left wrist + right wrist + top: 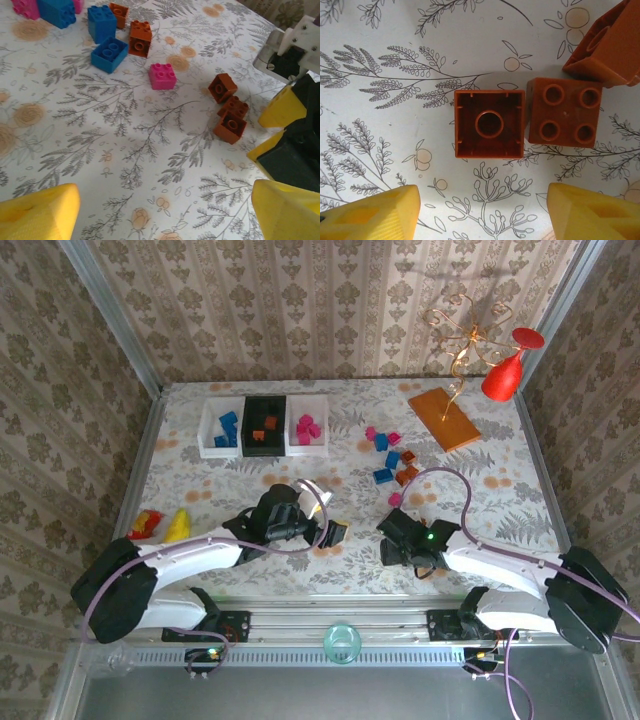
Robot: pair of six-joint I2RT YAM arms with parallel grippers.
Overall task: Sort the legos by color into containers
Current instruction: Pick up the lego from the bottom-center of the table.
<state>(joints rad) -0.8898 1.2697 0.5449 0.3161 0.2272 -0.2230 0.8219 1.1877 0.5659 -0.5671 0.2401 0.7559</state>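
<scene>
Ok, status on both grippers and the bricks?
Left gripper open, empty. Right gripper open near upturned orange-brown brick, not gripped. Second brick close beside it, may crowd a finger.

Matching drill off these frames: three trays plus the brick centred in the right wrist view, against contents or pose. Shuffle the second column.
Things:
1. left white tray
2. black tray
3. right white tray
4. brick centred in the right wrist view

Contents or pose:
A. holds pink legos
B. hollow underside up
C. holds blue legos
D. holds orange-brown legos

Pairs: 1-C, 2-D, 3-A, 4-B
</scene>
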